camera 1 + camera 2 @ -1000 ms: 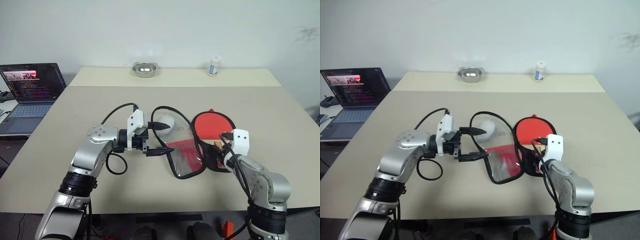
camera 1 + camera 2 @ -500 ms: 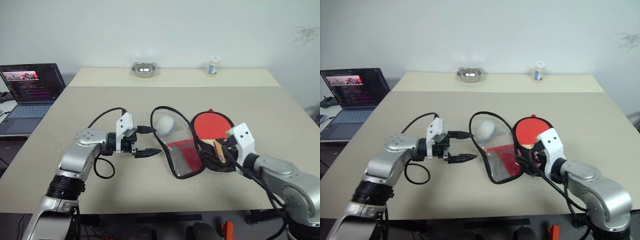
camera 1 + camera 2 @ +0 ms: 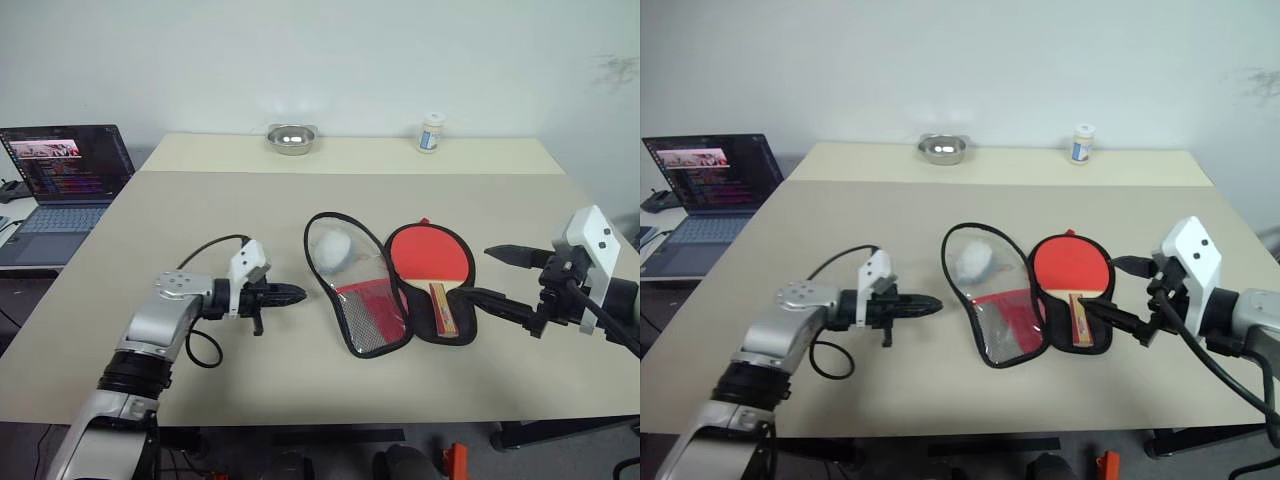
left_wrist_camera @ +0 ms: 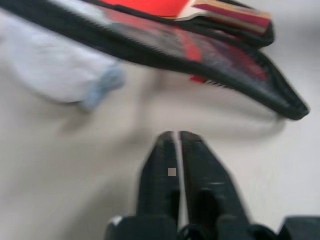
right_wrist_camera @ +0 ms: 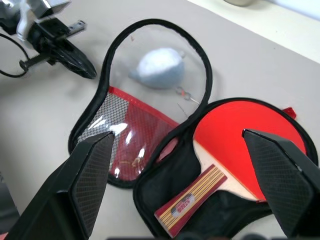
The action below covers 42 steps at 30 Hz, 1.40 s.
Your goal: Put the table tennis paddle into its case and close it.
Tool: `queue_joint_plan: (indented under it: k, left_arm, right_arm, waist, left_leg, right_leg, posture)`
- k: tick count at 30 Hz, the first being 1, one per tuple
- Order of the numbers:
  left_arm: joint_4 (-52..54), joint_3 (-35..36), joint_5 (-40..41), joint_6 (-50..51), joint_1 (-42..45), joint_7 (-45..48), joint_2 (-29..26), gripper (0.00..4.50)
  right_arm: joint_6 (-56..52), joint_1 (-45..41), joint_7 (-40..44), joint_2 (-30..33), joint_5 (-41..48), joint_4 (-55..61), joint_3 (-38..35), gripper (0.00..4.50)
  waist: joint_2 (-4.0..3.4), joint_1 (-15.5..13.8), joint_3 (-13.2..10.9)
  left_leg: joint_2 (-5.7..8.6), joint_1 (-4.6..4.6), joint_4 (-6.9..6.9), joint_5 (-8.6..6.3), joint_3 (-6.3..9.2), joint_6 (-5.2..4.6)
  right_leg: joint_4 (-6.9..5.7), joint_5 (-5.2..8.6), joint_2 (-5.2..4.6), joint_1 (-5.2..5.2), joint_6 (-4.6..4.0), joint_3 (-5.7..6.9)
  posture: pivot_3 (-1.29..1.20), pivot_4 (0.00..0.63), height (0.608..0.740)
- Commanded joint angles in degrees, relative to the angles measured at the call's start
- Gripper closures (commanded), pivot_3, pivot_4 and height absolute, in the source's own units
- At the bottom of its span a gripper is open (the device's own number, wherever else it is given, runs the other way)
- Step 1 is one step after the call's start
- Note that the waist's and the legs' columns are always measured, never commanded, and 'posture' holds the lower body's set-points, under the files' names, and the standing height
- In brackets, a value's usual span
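The case (image 3: 365, 318) lies unzipped and spread flat on the table, its left flap showing clear plastic and red mesh. The table tennis paddle (image 3: 430, 255) rests red face up in the black right half, its striped handle (image 5: 189, 201) pointing toward the table's near edge. My left gripper (image 3: 298, 294) is shut and empty, low over the table just left of the open flap, pointing at it. My right gripper (image 3: 478, 272) hangs open and empty in the air to the right of the paddle.
A pale blue-white lump (image 3: 333, 248) sits under the clear flap. A steel bowl (image 3: 290, 138) and a small bottle (image 3: 431, 132) stand at the far edge. A laptop (image 3: 60, 175) is on a side table to the left.
My left gripper closed and sank leftward, away from the case flap. My right gripper drew off the paddle handle, rising and pulling back to the right. The paddle stayed in the case.
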<state>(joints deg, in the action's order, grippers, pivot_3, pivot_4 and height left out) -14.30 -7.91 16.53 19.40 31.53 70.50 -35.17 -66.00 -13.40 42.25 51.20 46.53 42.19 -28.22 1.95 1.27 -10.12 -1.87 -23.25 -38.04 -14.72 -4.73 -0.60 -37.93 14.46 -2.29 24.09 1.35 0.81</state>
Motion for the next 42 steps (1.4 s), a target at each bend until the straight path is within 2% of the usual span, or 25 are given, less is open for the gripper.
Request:
queue_joint_plan:
  k: [1, 3, 6, 9, 12, 14, 18, 23, 29, 32, 36, 42]
  left_arm:
    - [2.7, -1.4, 2.7, 2.1, 3.0, 1.7, 4.0, 4.43]
    - [3.5, -2.0, 3.4, 3.1, 4.0, 2.6, 5.8, 4.43]
    - [1.5, -2.3, 6.1, 4.5, 11.4, 1.1, 15.4, 4.43]
    - [-3.9, -3.3, 4.5, 1.2, 16.9, -1.1, 24.2, 4.43]
    - [-10.4, -3.7, 2.4, -3.1, 20.0, -2.8, 29.6, 4.43]
    - [-13.8, -4.3, 0.5, -6.6, 20.9, -3.7, 31.3, 4.43]
    - [-13.8, -5.1, -1.6, -10.3, 19.1, -1.9, 29.3, 4.43]
    - [-9.7, -3.1, -1.0, -9.7, 15.8, -1.9, 23.9, 4.43]
    - [-0.6, -1.4, 0.7, -6.8, 11.6, -2.0, 18.1, 4.43]
    - [6.1, -0.6, 2.6, -4.0, 9.2, -0.7, 14.5, 4.43]
    - [12.2, 0.4, 4.7, -1.1, 7.8, 0.8, 9.9, 4.43]
    - [12.6, 1.5, 5.7, -0.5, 8.5, 0.2, 8.2, 4.43]
  right_arm:
    - [3.2, 2.4, 1.9, 2.8, 1.0, 1.9, -2.1, 0.0]
    - [4.4, 4.3, 3.2, 4.1, 1.0, 2.3, -2.7, 0.0]
    - [4.5, 8.2, 5.1, 5.8, 1.8, 2.0, -6.8, 0.0]
    - [5.8, 10.8, 4.4, 7.5, -1.1, 0.5, -8.4, 0.0]
    - [6.1, 11.2, 3.0, 8.2, -2.3, -1.2, -9.0, 0.0]
    - [5.9, 11.4, 2.1, 8.5, -2.8, -1.6, -9.1, 0.0]
    - [5.0, 11.1, -0.3, 7.4, -2.6, -2.9, -7.3, 0.0]
    - [6.2, 9.1, -5.0, 4.3, -5.1, -8.1, 0.2, 0.0]
    - [9.9, 1.4, -10.7, -1.2, -11.4, -18.4, 9.2, 0.0]
    - [10.6, -4.2, -15.6, -3.9, -16.6, -27.9, 13.1, 0.0]
    - [9.9, -8.3, -15.7, -6.7, -18.3, -38.3, 15.0, 0.0]
    - [10.3, -10.7, -13.7, -10.1, -18.7, -44.0, 16.6, 0.0]
  waist:
    - [0.0, -0.1, 0.0]
    - [0.0, -0.3, 0.0]
    - [0.05, -1.1, 0.0]
    - [0.07, -2.2, 0.0]
    - [0.04, -1.8, 0.0]
    - [0.04, -1.3, 0.0]
    - [0.04, -1.0, 0.0]
    - [0.03, -1.0, 0.0]
    - [0.01, -1.1, 0.0]
    - [0.01, -1.2, 0.0]
    - [0.01, -1.3, 0.0]
    - [-0.05, -1.2, 0.0]
  left_leg:
    - [0.01, 0.0, 0.0, 0.0, 0.0, 0.0]
    - [0.04, -0.02, -0.03, 0.0, 0.0, 0.0]
    - [0.09, -0.08, -0.06, 0.0, 0.05, -0.01]
    - [0.18, -0.27, -0.31, 0.01, 0.18, -0.05]
    - [0.2, -0.33, -0.58, -0.15, 0.11, -0.33]
    - [0.19, -0.34, -0.67, -0.18, 0.09, -0.38]
    - [0.1, -0.34, -0.67, -0.18, 0.15, -0.38]
    - [0.07, -0.31, -0.7, -0.18, 0.15, -0.37]
    - [0.13, -0.42, -0.8, -0.17, 0.1, -0.37]
    - [0.13, -0.45, -0.82, -0.17, 0.09, -0.37]
    - [0.11, -0.46, -0.8, -0.17, 0.07, -0.37]
    - [0.13, -0.47, -0.81, -0.17, 0.05, -0.37]
  right_leg:
    - [0.0, 0.0, 0.01, 0.0, 0.0, 0.0]
    - [-0.01, 0.0, 0.08, 0.0, 0.01, 0.0]
    - [0.0, 0.0, 0.12, 0.01, 0.02, 0.04]
    - [0.04, -0.06, 0.11, -0.01, 0.11, 0.15]
    - [0.1, -0.12, 0.11, -0.03, 0.22, 0.0]
    - [0.09, -0.13, 0.13, -0.03, 0.24, -0.08]
    - [-0.01, -0.13, 0.24, 0.03, 0.23, -0.06]
    - [-0.06, -0.14, 0.24, 0.02, 0.22, -0.06]
    - [-0.04, -0.19, 0.11, 0.04, 0.22, -0.05]
    - [-0.03, -0.34, 0.11, 0.04, -0.01, -0.03]
    - [-0.03, -0.34, 0.12, 0.06, -0.02, -0.02]
    - [-0.04, -0.36, 0.12, 0.06, 0.0, -0.04]
  posture:
    - [0.0, 0.15, 0.74]
    - [0.0, 0.15, 0.74]
    - [0.0, 0.15, 0.74]
    - [0.0, 0.15, 0.74]
    - [0.0, 0.15, 0.74]
    - [0.0, 0.15, 0.74]
    - [0.0, 0.15, 0.74]
    - [0.0, 0.15, 0.74]
    - [0.0, 0.15, 0.74]
    - [0.0, 0.15, 0.74]
    - [0.0, 0.15, 0.74]
    - [0.0, 0.15, 0.74]
